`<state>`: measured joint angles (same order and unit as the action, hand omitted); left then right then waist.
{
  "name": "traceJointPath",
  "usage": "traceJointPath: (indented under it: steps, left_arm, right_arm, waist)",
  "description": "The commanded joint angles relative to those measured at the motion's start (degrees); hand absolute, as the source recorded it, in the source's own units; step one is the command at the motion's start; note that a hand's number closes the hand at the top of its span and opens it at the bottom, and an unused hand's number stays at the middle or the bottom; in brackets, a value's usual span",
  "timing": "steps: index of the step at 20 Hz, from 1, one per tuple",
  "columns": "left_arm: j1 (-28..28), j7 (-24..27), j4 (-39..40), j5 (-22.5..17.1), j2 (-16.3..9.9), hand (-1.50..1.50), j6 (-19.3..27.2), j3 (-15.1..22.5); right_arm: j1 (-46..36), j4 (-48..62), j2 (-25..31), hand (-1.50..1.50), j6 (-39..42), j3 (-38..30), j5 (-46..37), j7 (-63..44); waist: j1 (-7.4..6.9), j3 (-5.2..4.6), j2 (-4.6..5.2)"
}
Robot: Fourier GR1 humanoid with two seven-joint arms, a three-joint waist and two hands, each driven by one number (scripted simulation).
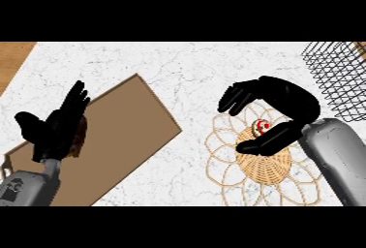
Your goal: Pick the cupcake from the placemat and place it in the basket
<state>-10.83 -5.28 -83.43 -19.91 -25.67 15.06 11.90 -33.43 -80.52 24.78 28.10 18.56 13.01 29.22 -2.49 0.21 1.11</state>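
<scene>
white counter, right robot hand (275,104) curled around cupcake (260,127) on placemat (236,167)

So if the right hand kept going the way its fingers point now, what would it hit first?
Its fingers point left. Past the right hand lies bare white counter, then probably the brown board. Height above the counter is unclear.

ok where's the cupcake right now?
Head view, right side: the cupcake sits on the woven placemat, between the curled fingers and thumb of the right hand, with the wire basket beyond at upper right.
</scene>
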Motion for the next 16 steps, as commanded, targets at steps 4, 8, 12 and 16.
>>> traceJointPath:
  steps: [4,8,12,16]
  left_arm:
    - [-2.2,-5.3,4.5,0.3,-2.5,0.00,-3.5,-3.6]
    - [-3.6,-5.6,6.2,0.2,-3.1,0.00,-4.2,-4.5]
    - [-1.9,-3.0,8.2,-0.2,-3.8,0.00,-5.8,-5.6]
    - [0.0,-2.3,6.9,0.1,-3.0,0.00,-5.7,-4.7]
  right_arm:
    - [1.4,-3.1,-6.0,-1.50,-3.5,3.2,-10.8,4.7]
    - [-2.5,-11.8,-2.0,-1.50,-0.2,1.2,-4.0,-16.1]
    - [-8.5,-12.6,9.0,-1.50,4.3,-0.1,-9.3,-22.1]
    - [-15.7,-12.8,17.1,-1.50,3.4,-3.1,-18.2,-28.6]
  waist:
    - [2.35,-0.20,-1.11]
    - [2.96,-0.28,-1.40]
    - [3.15,-0.41,-1.56]
    - [2.76,-0.47,-1.74]
